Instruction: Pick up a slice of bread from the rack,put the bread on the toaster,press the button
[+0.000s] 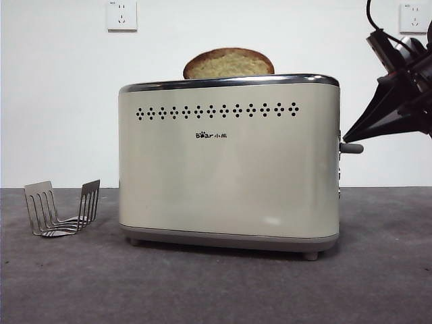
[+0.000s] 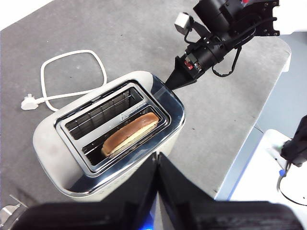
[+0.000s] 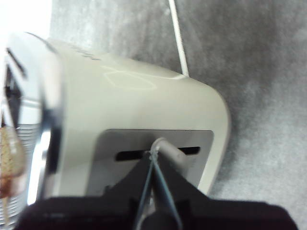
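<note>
The cream toaster [image 1: 229, 169] stands mid-table. The slice of bread [image 1: 229, 63] stands in one of its slots with its rounded top sticking out; from above it lies in the slot nearer the left wrist camera [image 2: 130, 133]. The wire rack [image 1: 62, 208] stands empty to the toaster's left. My right gripper [image 1: 348, 137] is shut, its tip resting on top of the grey lever button [image 1: 352, 148] on the toaster's narrow side; in the right wrist view the tip [image 3: 153, 157] touches the knob [image 3: 169, 149]. My left gripper [image 2: 157, 165] hovers shut and empty above the toaster [image 2: 53, 158].
A white power cord [image 2: 72, 55] with its plug [image 2: 28, 101] lies looped on the grey table behind the toaster. Two wall sockets [image 1: 121, 15] are on the white wall. The table's edge [image 2: 259, 124] runs close beyond the toaster's button side.
</note>
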Robot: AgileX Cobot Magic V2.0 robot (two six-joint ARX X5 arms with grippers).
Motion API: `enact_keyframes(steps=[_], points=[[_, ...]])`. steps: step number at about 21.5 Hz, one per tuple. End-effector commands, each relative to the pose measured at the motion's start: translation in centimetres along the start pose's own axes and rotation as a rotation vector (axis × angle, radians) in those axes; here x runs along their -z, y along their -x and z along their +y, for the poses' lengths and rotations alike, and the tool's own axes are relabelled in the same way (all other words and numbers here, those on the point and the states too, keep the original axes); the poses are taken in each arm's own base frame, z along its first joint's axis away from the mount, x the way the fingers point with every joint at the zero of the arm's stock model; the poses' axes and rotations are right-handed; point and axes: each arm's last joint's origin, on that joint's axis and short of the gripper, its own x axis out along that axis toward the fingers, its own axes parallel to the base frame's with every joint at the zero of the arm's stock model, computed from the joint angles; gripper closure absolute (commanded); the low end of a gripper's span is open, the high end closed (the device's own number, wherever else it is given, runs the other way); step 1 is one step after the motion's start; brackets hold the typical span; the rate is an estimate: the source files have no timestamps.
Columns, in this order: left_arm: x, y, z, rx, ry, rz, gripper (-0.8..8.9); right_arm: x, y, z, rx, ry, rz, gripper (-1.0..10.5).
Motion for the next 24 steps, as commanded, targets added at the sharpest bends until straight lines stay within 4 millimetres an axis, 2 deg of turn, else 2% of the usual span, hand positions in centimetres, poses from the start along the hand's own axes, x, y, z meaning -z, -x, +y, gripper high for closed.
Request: enact_keyframes(steps=[1, 4, 11, 19, 24], points=[[0.1, 0.2, 0.1, -0.048, 0.003, -0.003, 8.22, 0.2, -0.8, -1.1, 0.027, -0.024, 0.036, 9.5], [0.1, 0.2, 0.3, -0.139, -0.012, 0.002, 8.22, 0.4, -1.5, -2.0, 0.036, -0.040, 0.074, 9.5], [0.1, 0.2, 0.3, -0.138, -0.015, 0.002, 8.22, 0.8, -2.6, -3.3, 0.091, -0.075, 0.119, 9.5], [0.1, 0.2, 0.3, -0.137, -0.014, 0.006, 8.22, 0.9, -2.6, -3.5, 0.128, -0.079, 0.128, 9.5], [0.7, -1.1, 0.5, -0.135, -0.008, 0.058, 8.22, 1.1, -2.6, -3.5, 0.150, -0.090, 0.137, 9.5]])
